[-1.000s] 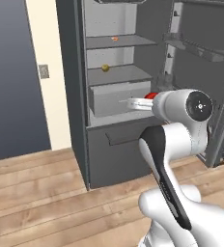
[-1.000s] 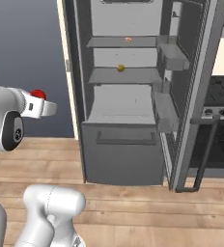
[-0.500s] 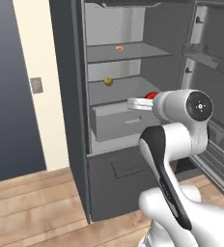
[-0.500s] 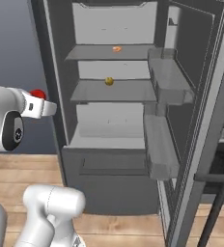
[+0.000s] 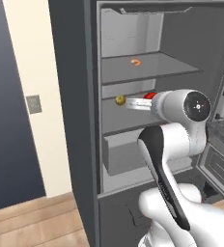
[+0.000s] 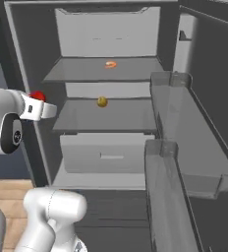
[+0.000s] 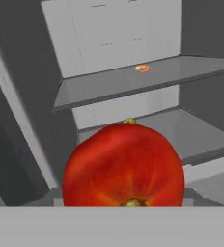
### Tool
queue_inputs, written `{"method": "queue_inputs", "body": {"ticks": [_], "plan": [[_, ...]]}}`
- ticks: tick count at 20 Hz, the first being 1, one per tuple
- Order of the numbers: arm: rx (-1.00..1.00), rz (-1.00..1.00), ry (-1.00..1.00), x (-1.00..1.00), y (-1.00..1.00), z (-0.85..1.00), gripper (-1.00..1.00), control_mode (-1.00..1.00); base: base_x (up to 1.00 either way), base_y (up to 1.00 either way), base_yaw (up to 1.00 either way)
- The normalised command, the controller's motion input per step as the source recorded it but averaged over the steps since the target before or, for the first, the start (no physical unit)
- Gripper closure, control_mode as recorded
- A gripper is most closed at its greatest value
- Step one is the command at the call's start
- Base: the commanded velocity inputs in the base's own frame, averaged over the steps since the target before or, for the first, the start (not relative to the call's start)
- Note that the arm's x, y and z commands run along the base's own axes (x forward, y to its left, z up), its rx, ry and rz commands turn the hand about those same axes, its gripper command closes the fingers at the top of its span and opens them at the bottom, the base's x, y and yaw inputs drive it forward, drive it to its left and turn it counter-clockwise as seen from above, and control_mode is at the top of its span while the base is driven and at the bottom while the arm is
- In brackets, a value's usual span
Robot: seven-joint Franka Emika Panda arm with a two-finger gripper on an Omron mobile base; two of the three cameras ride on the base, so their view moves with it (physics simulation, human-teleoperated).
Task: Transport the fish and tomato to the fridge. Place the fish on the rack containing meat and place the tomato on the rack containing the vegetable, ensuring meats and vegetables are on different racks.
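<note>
My gripper [image 5: 144, 100] is shut on the tomato [image 5: 150, 95], a glossy red ball held in front of the open fridge [image 5: 70, 96]. In the hand view the tomato [image 7: 124, 166] sits large and close and hides the fingertips. From the right base view the tomato [image 6: 37, 95] and gripper [image 6: 40, 106] hang left of the shelves. The meat [image 6: 110, 64], an orange-pink lump, lies on the upper rack [image 7: 142, 69]. The vegetable [image 6: 102, 101], a yellow-green ball, rests on the rack below, just ahead of the gripper [image 5: 120, 100]. The fish is out of view.
A pull-out drawer [image 6: 111, 152] sits shut under the vegetable's rack. The open door with clear bins [image 6: 180, 113] reaches out on the right. A cream wall with a switch plate [image 5: 34, 103] lies left of the fridge, above wooden floor [image 5: 32, 222].
The base has driven closer to the fridge, so the whole scene has grown and shifted. The tomato has stayed in the gripper, now level with the vegetable's rack.
</note>
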Motion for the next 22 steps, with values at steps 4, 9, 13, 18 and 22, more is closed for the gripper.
{"method": "queue_inputs", "body": {"ticks": [4, 9, 13, 18, 22], "plan": [[0.00, 0.00, 0.00, 0.00, 0.00, 0.00, 1.00, 1.00, 1.00, -0.45, 0.00], [0.00, 0.00, 0.00, 0.00, 0.00, 0.00, 1.00, 1.00, 1.00, -0.22, 0.00], [0.00, 0.00, 0.00, 0.00, 0.00, 0.00, 1.00, 1.00, 1.00, -0.38, 0.09], [0.00, 0.00, 0.00, 0.00, 0.00, 0.00, 1.00, 1.00, 0.79, -0.26, 0.07], [0.00, 0.02, 0.00, 0.28, -0.39, -0.27, 1.00, -1.00, 0.11, -0.09, 0.01]]}}
